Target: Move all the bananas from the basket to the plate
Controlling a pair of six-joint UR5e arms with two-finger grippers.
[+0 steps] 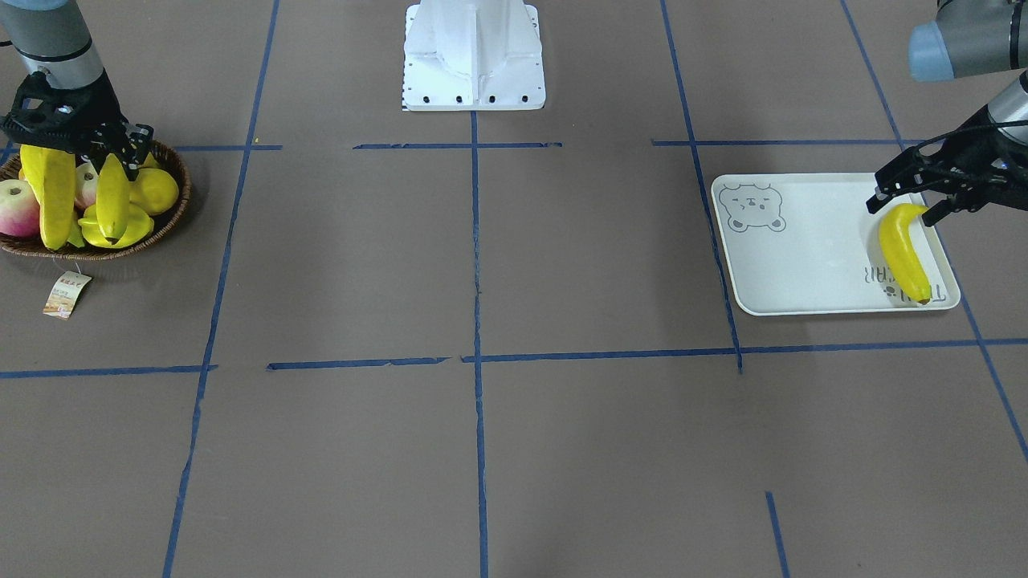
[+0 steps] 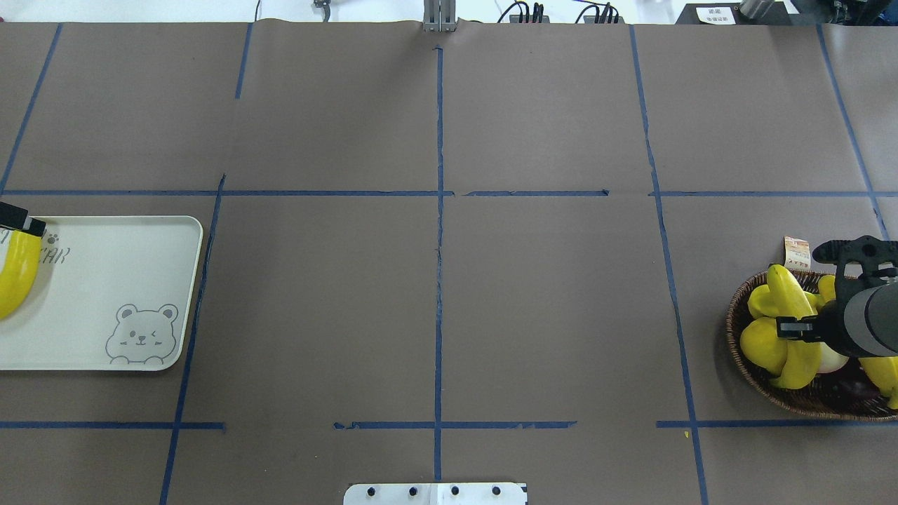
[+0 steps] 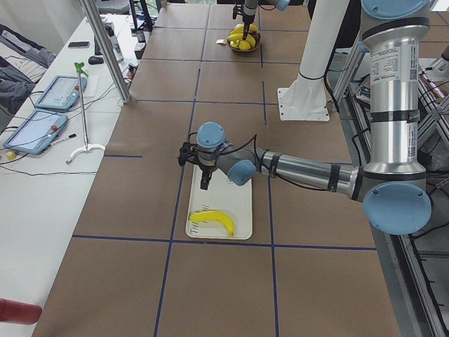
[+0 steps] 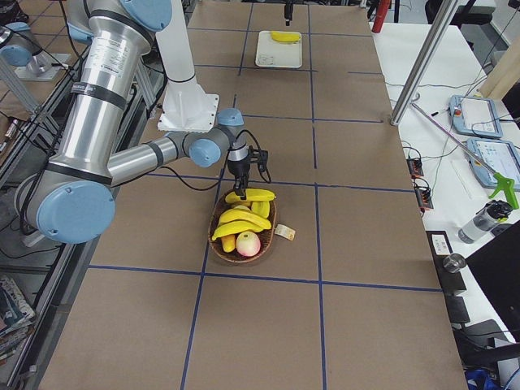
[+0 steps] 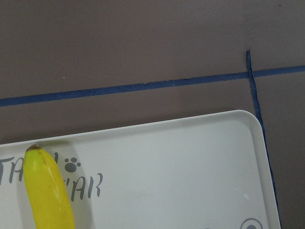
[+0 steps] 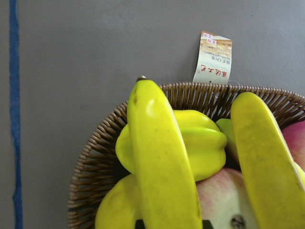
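Table (image 2: 547,308): brown, crossed by blue tape (image 2: 439,245). The robot's white base (image 2: 435,494) sits at the near edge, mid-table.
Plate (image 2: 126,266): far left, flat on the table.
Lone banana (image 2: 15,273): lies on the plate's outer end across the grey lettering, with its brown tip pointing away from the robot.
Basket (image 2: 734,330): far right, well apart from the plate. Its tag (image 2: 796,252) lies on the table just beyond the rim.
Basket crowd: a starfruit (image 6: 205,143), a lemon (image 1: 157,190) and a pink fruit (image 1: 18,210) are packed in with the other bananas (image 1: 56,197).
Top banana (image 6: 162,157): lies across the starfruit, on top of the pile, one end over the rim near the tag.
In the way: the starfruit sits right under the top banana, and another banana lies close alongside it.
Left gripper (image 1: 901,210): fingers apart and holding nothing. It hangs over the lone banana, and the left side view shows it clear of the fruit.
Right gripper (image 1: 112,156): down over the basket, with a finger on either side of the top banana's middle. The fingers are closed on the banana and press on it.
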